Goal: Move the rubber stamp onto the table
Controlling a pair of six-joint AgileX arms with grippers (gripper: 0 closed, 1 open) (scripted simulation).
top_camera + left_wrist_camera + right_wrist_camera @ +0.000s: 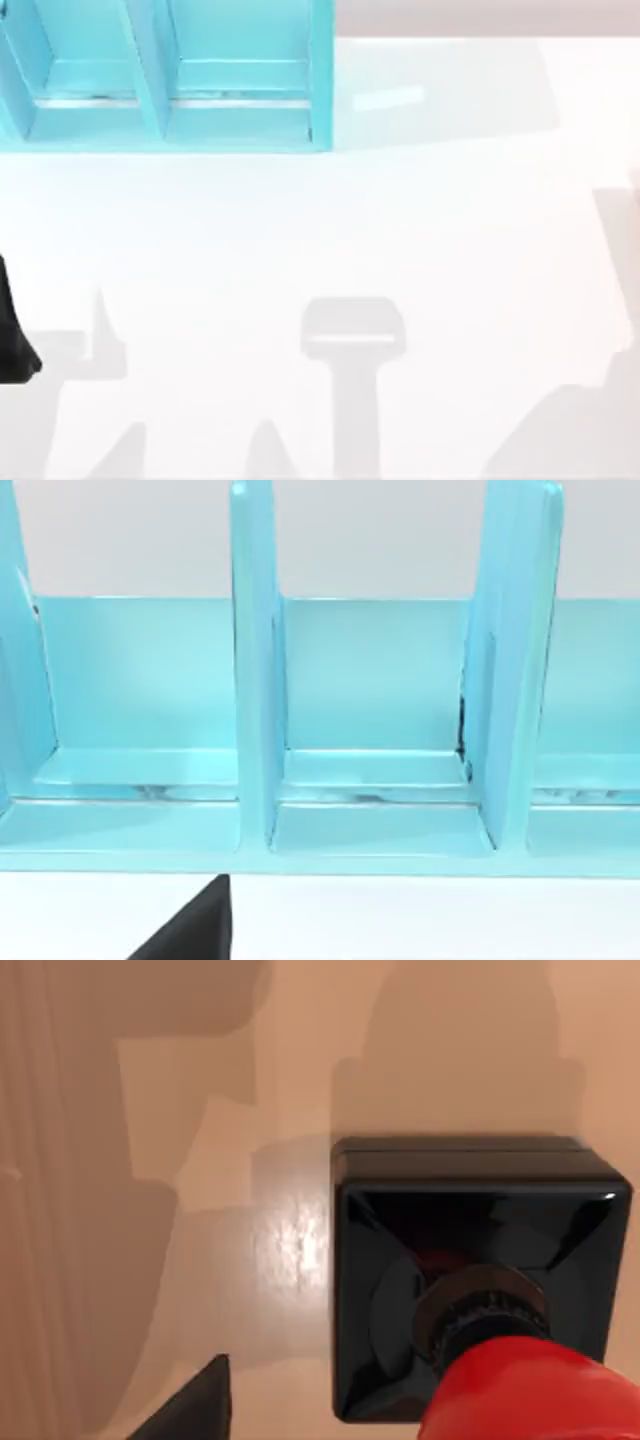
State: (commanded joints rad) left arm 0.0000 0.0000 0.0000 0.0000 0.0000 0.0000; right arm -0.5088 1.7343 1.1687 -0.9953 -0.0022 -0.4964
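The white tabletop (pixel 330 240) carries a turquoise shelf unit (pixel 170 75) at its far left corner, its open compartments facing the arms. The left arm (pixel 12 340) sits parked at the left edge, its wrist camera looking into those compartments (whether its tool is clenched or released I cannot tell). In the right wrist view the rubber stamp (pixel 470 1280) stands upright on a tan surface, red knob up for grasping, just beneath the right tool (pixel 195 1405), whose state I likewise cannot tell. The stamp seems not yet on the tabletop.
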